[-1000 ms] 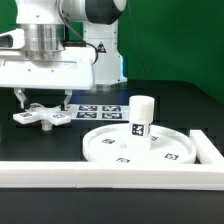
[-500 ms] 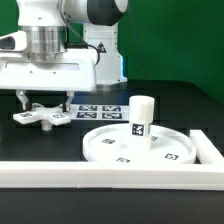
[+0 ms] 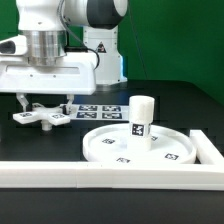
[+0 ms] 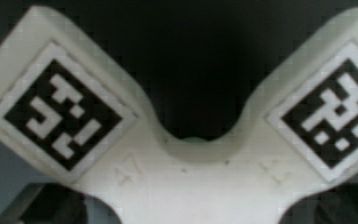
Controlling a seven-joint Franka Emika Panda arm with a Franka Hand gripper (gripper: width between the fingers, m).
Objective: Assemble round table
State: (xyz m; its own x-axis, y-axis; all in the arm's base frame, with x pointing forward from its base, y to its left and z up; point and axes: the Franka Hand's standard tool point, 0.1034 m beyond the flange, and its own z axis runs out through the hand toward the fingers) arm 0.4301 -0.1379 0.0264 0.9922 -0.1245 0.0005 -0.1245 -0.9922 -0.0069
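The flat cross-shaped base piece (image 3: 42,116) lies on the black table at the exterior view's left. My gripper (image 3: 42,103) hangs straight over it, open, with one finger on each side and its tips level with the piece. In the wrist view the base piece (image 4: 202,170) fills the frame, with two of its tagged arms spreading away. The round disc (image 3: 100,146) lies flat in the middle. The short thick leg (image 3: 141,118) stands upright on the disc.
A long white border wall (image 3: 90,173) runs along the front and turns up the exterior view's right side (image 3: 208,148). The marker board (image 3: 100,108) lies flat behind the disc. The robot's base (image 3: 105,55) stands at the back.
The arm's upper links have shifted slightly. The gripper stays open over the base piece, and no part has moved.
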